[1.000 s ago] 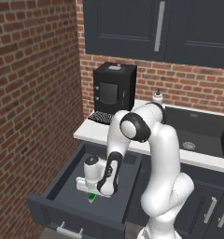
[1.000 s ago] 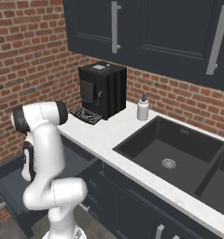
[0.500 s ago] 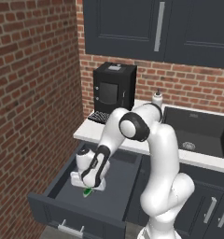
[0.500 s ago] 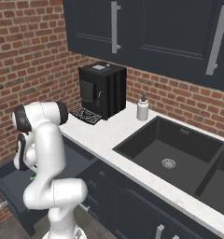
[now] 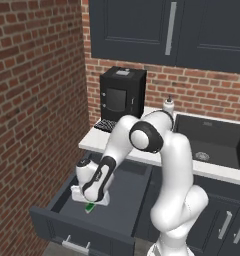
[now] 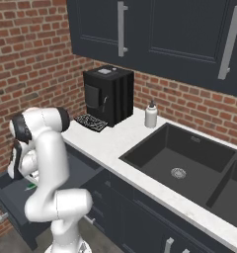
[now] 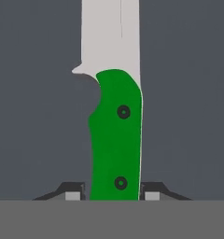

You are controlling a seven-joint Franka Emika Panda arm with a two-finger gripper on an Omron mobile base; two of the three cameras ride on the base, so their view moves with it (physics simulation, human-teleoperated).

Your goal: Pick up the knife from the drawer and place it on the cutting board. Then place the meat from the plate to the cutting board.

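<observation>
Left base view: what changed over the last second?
The gripper swung left across the open drawer and rose a little, and is now at the knife. In the hand view its fingertips now flank the green handle; whether they have closed on it cannot be told. The knife moved left as well. The drawer stayed open, and the coffee machine and soap bottle did not move.

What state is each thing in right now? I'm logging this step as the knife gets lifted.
drawer: pulled open.
knife: above the drawer floor, handle between the two fingertips.
gripper: down in the drawer, a fingertip on each side of the handle; cannot tell if it is clamped yet.
upper cabinet doors: closed.
sink: empty basin.
</observation>
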